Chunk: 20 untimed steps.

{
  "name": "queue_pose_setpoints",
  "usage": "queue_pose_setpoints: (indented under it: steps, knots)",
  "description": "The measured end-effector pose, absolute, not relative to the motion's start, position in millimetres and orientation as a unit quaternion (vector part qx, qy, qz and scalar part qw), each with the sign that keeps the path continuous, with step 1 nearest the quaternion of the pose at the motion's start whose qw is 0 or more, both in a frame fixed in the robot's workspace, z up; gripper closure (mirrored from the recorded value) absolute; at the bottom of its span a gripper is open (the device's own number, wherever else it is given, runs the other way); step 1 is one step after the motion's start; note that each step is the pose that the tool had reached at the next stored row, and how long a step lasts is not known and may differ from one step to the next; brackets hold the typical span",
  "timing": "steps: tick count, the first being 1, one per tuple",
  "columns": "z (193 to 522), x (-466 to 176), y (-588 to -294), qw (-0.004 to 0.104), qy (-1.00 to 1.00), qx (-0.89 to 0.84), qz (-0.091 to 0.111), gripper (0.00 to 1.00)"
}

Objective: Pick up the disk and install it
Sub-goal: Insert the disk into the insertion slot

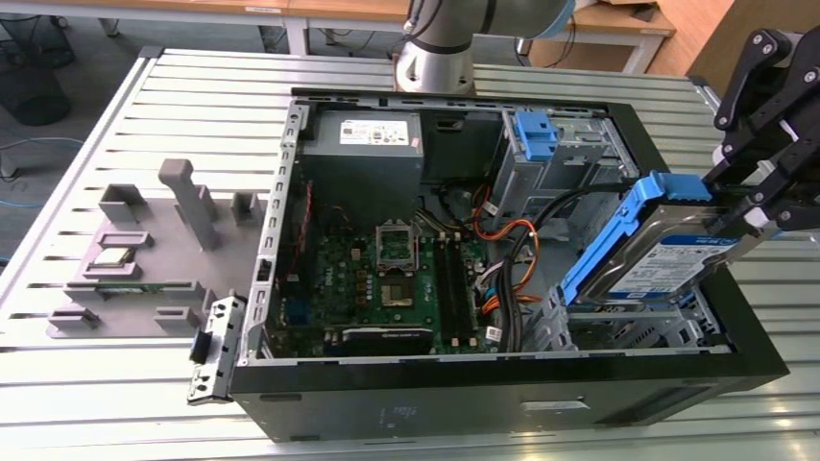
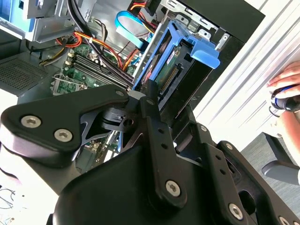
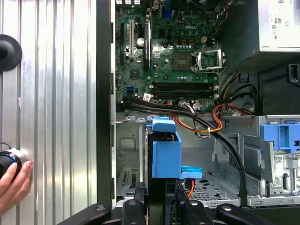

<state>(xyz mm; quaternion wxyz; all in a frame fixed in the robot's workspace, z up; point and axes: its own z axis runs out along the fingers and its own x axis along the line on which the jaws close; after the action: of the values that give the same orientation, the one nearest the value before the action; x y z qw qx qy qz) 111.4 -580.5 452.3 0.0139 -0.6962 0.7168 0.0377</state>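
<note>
Open black computer case [image 1: 513,408] noted lying on a slatted metal table [image 1: 103,403]. At the case's near corner on the exterior view's right, the disk [image 1: 660,245] is held tilted, blue caddy handle uppermost, lower end over the drive cage [image 1: 640,331]. The gripper [image 1: 736,209] is clamped on the disk's upper part, jaws pressed against both flat faces. Farther in, the motherboard [image 1: 384,269] is exposed. At the far wall a grey power supply [image 1: 363,134] is seen, a bare blue bracket [image 1: 536,130] beside it on the exterior view's right. A person's hand [image 3: 14,180] is noted by the table in the first wrist view.
</note>
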Motion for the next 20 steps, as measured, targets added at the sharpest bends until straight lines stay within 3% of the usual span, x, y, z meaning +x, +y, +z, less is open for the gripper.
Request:
queue_pose_setpoints:
  steps: [20]
  knots:
    - [451.6,111.9,-580.4,0.015,0.712,-0.701,0.039,0.65]
